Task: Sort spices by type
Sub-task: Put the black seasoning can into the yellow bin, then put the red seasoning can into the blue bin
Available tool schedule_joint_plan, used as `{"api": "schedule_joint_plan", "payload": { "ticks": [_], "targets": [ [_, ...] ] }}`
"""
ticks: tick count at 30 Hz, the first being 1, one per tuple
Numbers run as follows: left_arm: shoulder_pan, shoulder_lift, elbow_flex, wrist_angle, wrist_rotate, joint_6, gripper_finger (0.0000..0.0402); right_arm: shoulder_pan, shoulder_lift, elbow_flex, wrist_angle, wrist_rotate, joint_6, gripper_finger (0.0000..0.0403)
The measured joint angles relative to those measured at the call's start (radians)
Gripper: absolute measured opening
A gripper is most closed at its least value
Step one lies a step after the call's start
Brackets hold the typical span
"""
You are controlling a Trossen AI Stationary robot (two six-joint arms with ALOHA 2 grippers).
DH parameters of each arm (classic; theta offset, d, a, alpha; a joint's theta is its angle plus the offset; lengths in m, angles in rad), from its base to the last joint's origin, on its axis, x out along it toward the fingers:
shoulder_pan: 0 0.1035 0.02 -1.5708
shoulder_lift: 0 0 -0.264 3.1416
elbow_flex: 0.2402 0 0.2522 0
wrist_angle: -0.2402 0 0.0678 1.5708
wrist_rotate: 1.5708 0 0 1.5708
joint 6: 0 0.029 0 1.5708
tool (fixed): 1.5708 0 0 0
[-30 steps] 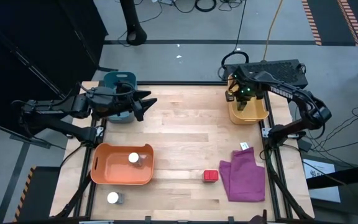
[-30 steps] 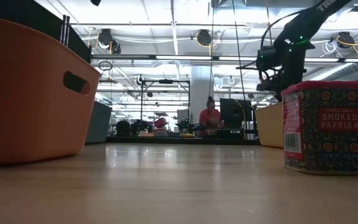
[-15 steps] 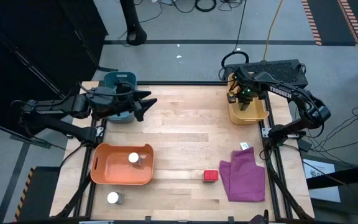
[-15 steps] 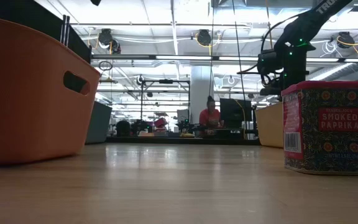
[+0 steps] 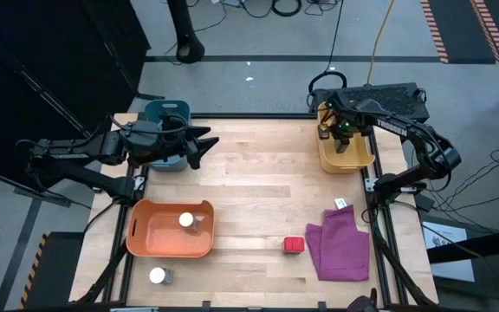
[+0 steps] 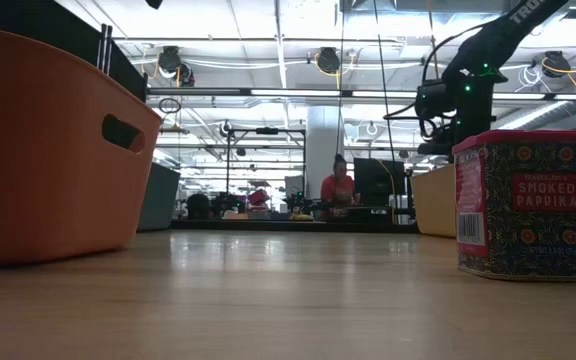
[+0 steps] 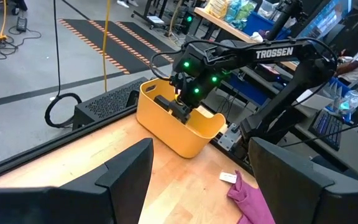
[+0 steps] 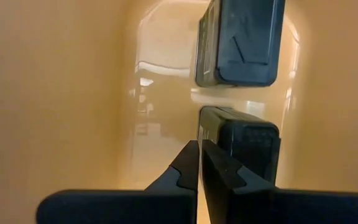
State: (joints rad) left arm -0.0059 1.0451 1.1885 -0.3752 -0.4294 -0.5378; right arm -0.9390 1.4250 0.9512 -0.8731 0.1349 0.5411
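Note:
My right gripper (image 8: 197, 144) is shut and points down into the yellow bin (image 5: 346, 154) at the table's far right. Two dark grey boxy spices lie on that bin's floor, one (image 8: 241, 40) farther off and one (image 8: 244, 142) right beside the fingertips. A red spice tin (image 5: 294, 245) stands on the table's near side, next to the purple cloth (image 5: 340, 244). One clear jar with a white lid (image 5: 186, 221) sits in the orange bin (image 5: 170, 230). A second jar (image 5: 157, 276) stands on the table near that bin. My left gripper (image 5: 204, 143) waits open by the teal bin (image 5: 165, 130). My right gripper has its shut fingertips (image 8: 188, 155) next to the top edge of the nearer dark grey box (image 8: 229, 134), coming from above. Nothing is between the fingers. I cannot tell whether they touch the box.
A small white card (image 5: 340, 204) lies on the table above the purple cloth. The middle of the wooden table (image 5: 258, 186) is bare. In the low view the red tin (image 6: 533, 205) stands close on the right and the orange bin (image 6: 48, 150) on the left. A person sits far behind the table.
My right arm has stayed at about the same height over the yellow bin and shifted slightly toward the table's far edge. The spices, bins and left arm have stayed where they were.

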Motion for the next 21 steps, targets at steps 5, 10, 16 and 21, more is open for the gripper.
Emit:
{"api": "schedule_joint_plan", "payload": {
  "ticks": [5, 10, 16, 21],
  "targets": [
    [0.0, 0.0, 0.0, 0.0, 0.0, -0.003, 0.0269, -0.002, -0.009, 0.0, 0.006, -0.01, -0.004, 0.0],
    [0.0, 0.0, 0.0, 0.0, 0.002, -0.003, 0.0269, -0.002, -0.061, 0.039, -0.051, -0.006, -0.003, 0.0],
    [0.0, 0.0, 0.0, 0.0, 0.002, -0.004, 0.0269, -0.002, -0.132, 0.144, -0.106, 0.024, -0.003, 0.0],
    [0.0, 0.0, 0.0, 0.0, 0.018, -0.006, 0.0269, 0.029, -0.194, 0.215, -0.084, -0.032, -0.039, 0.0]
  ]
}}
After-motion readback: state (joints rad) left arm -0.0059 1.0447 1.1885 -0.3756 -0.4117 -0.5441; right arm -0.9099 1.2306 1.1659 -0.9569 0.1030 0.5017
